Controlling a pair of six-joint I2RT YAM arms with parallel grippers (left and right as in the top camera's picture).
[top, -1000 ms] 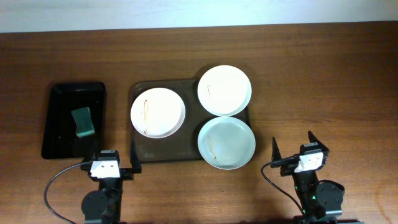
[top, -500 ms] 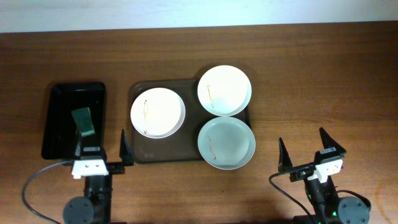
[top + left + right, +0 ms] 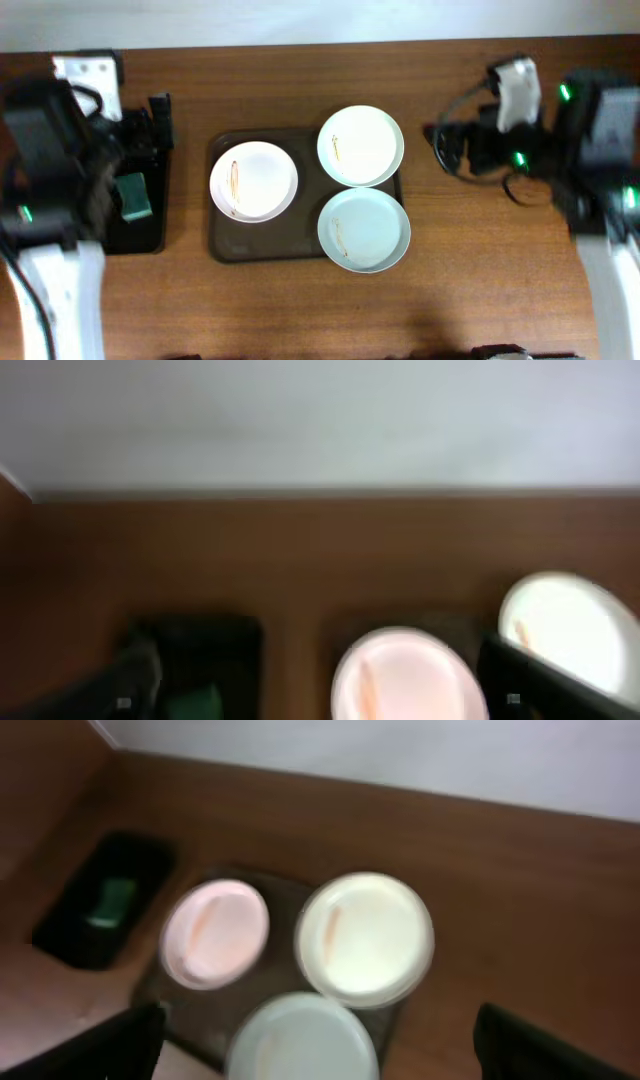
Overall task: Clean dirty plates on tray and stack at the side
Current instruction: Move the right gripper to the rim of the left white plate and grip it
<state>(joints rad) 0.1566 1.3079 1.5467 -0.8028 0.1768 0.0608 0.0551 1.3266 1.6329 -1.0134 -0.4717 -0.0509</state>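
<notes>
Three white plates lie on the dark brown tray (image 3: 224, 244): a streaked one at left (image 3: 253, 181), one at top right (image 3: 361, 146) overhanging the rim, and a bluish one at bottom right (image 3: 364, 229). My left gripper (image 3: 150, 128) hangs high over the table's left, blurred; in the left wrist view (image 3: 320, 700) it is open and empty, with the left plate (image 3: 405, 675) between its fingers far below. My right gripper (image 3: 455, 140) is high at the right; in the right wrist view (image 3: 325, 1050) it is open and empty above the bluish plate (image 3: 300, 1040).
A narrow glossy black tray (image 3: 125, 232) stands left of the brown tray and holds a green sponge (image 3: 133, 196). Both show in the right wrist view, the black tray (image 3: 70, 925) and the sponge (image 3: 113, 900). Bare wooden table lies right of the plates.
Both arms have lifted from the table's front edge and swung up toward the back, the left over the black tray, the right beside the top right plate. The plates have not moved.
</notes>
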